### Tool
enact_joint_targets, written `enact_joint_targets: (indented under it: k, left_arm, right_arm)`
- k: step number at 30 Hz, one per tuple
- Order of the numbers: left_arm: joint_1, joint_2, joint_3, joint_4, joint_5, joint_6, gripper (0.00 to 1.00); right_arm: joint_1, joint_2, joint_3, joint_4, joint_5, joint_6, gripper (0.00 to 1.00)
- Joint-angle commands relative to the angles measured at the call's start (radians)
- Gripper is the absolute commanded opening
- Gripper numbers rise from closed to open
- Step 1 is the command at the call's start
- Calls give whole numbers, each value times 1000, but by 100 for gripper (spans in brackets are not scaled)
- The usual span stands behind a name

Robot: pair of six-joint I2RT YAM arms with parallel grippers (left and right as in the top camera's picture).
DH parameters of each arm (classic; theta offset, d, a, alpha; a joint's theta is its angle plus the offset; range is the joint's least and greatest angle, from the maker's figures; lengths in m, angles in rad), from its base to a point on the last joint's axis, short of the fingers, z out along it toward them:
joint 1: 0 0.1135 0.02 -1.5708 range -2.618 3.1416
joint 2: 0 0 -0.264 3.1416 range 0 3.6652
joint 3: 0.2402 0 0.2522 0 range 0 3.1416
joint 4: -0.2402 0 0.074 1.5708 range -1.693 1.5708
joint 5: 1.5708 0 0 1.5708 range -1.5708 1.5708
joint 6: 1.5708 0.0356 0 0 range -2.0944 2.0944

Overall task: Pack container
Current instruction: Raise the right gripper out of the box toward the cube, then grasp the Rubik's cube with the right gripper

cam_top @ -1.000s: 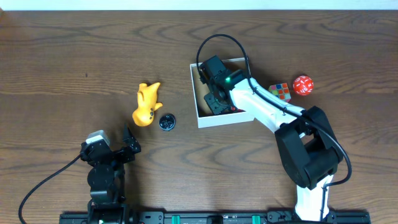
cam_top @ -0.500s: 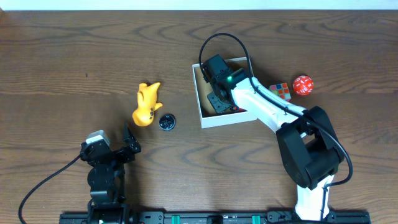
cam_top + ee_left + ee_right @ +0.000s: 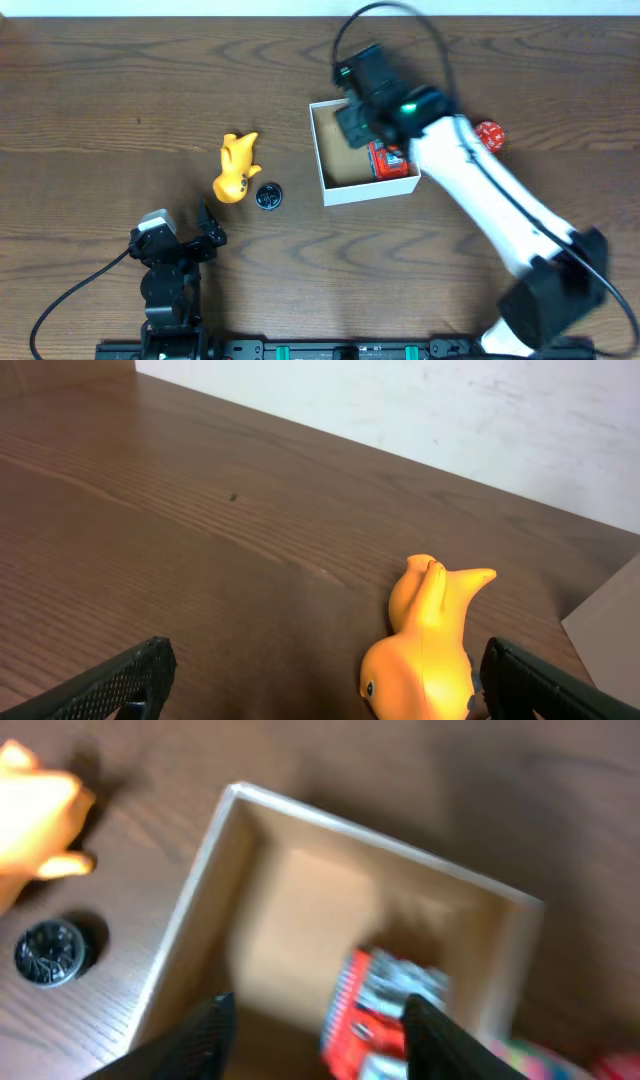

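The container [image 3: 332,183] is a shallow white box with a brown inside, right of the table's middle; it also shows in the right wrist view [image 3: 210,870]. A red packet [image 3: 388,159] lies inside it at the right, and shows in the right wrist view [image 3: 385,1010]. My right gripper [image 3: 355,120] is open and empty above the box's far side [image 3: 315,1035]. A yellow duck toy [image 3: 236,167] lies left of the box, with a small black round thing [image 3: 268,196] beside it. My left gripper [image 3: 207,232] is open near the front edge, facing the duck [image 3: 425,650].
A colourful cube is mostly hidden under the right arm. A red ball [image 3: 490,136] lies right of the box. The black round thing also shows in the right wrist view [image 3: 48,952]. The left arm's base stands at the front left.
The right gripper has risen out of the box and shifted toward the far side, leaving the red packet inside. The right arm has swung outward. The left arm has not moved.
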Motion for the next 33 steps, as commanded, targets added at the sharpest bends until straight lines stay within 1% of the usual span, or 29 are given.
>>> enact_joint_targets:
  k: [1,3,4,6,10,14,17,21,33]
  left_arm:
    - [-2,-7,-21,-36,-30,13,98]
    - [-2,-7,-21,-36,-30,13,98]
    - [-2,-7,-21,-36,-30,13,98]
    - [-2,-7,-21,-36,-30,13,98]
    - [-2,-7,-21,-36,-30,13,98]
    - [-2,-7,-21,-36,-30,13,98]
    - [-2,-7,-21,-36,-30,13,98]
    - [-2,-7,-21,-36,-30,13,98]
    - [-2,-7,-21,-36,-30,13,98]
  right_arm:
    - [-100,-61,13,-73,73,11,69]
    - [-164,-72,13,-131,85,10,79]
    - [-195,-72,12,-155,79,3,82]
    - [-261,-67,1,-190,57,-1,83]
    - [-360,-47,-44,-206,-47,-49,83]
    - [-408,-19,-115,-190,-35,-75,84]
    - [-434,7,-171,-146,-37,-104,83]
    - [-441,50,-207,-106,-40,-146,82]
    - [-440,192,-229,-15,-40,-183,81]
